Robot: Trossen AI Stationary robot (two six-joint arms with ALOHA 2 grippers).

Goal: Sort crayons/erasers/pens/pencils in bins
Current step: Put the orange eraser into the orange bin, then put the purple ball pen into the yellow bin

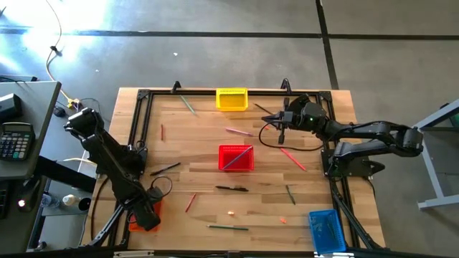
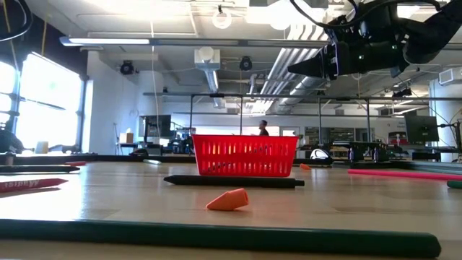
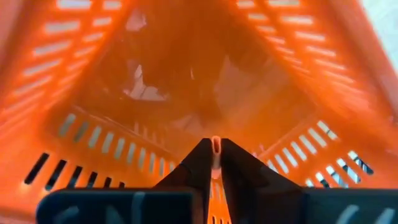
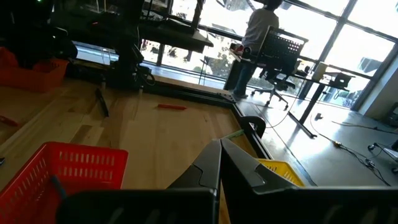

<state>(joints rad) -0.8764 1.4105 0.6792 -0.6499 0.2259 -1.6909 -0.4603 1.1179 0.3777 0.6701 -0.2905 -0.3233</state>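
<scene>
My left gripper [image 1: 148, 215] reaches down into the orange bin [image 1: 134, 223] at the table's near left corner. In the left wrist view the orange bin's slotted walls [image 3: 93, 130] surround my left gripper [image 3: 215, 163], which is shut on a tiny orange-pink eraser. My right gripper [image 1: 264, 119] hovers shut and level over the far middle of the table, holding nothing, and shows as my right gripper [image 4: 219, 149] in its own view. Pens, pencils, crayons and erasers lie scattered on the wood. My left gripper pinches the small eraser [image 3: 215, 148] between its two fingertips. The fingers come from above, pointing steeply down into the orange bin. Only a thin strip of the eraser shows between the tips; whether it touches the bin's floor I cannot tell.
A red bin [image 1: 236, 158] holding a pencil stands mid-table, a yellow bin [image 1: 232, 98] at the far edge, a blue bin [image 1: 326, 229] at the near right. A black pen [image 1: 232, 188], a green pencil [image 1: 228, 227] and an eraser [image 2: 228, 199] lie near the front.
</scene>
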